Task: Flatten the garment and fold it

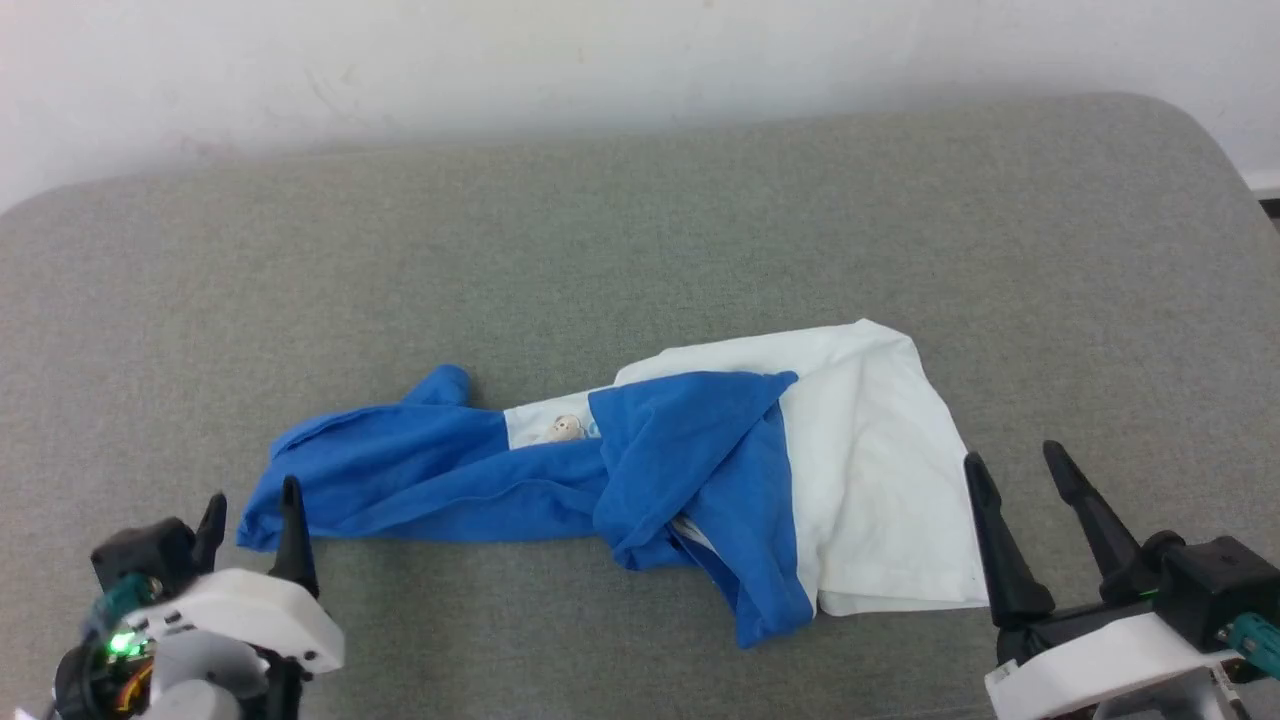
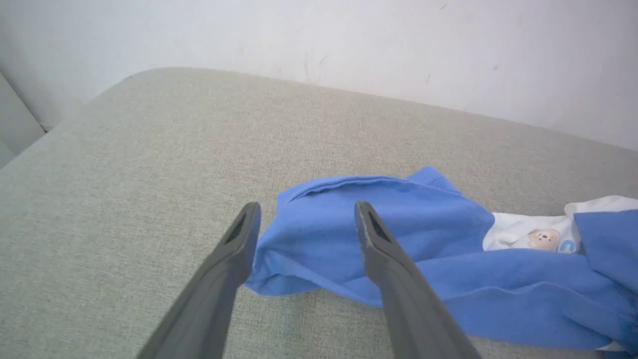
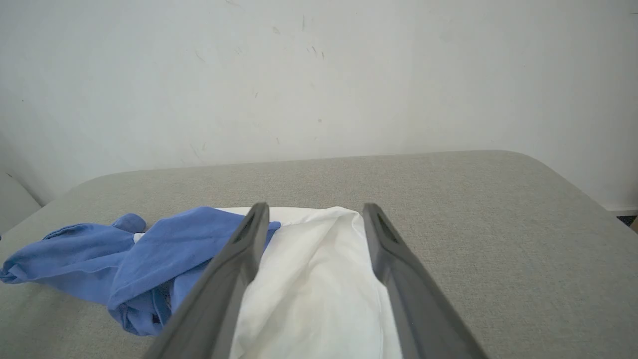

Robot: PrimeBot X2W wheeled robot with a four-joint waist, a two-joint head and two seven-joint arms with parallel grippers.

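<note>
Left claw (image 1: pixel 250 505) sits at the lower left, fingers spread wide with nothing pinched between them. Its tips are right at the end of the shirt's (image 1: pixel 700 450) blue sleeve (image 1: pixel 400 470). From the left wrist cam, the left claw (image 2: pixel 306 209) has that sleeve end (image 2: pixel 349 234) lying just past the tips and across the gap. Can't tell if the cloth actually touches a finger.

Going right from that claw, the shirt stretches out as one rumpled strip on the grey tabletop (image 1: pixel 640 230). First comes the creased sleeve, then a small white patch with a little bear print (image 1: pixel 567 428). After that the other sleeve (image 1: pixel 700 460) is flopped over and bunched on top of the white body (image 1: pixel 880 480).

The white body ends just beside the right claw (image 1: pixel 1010 458), its near corner right up against the claw's left finger. That claw is wide too, empty. In the right wrist cam the right claw (image 3: pixel 314 208) frames the white cloth (image 3: pixel 309 269) between its fingers, blue bunch off to the left. Pale wall (image 1: pixel 600 60) is beyond both claws.
</note>
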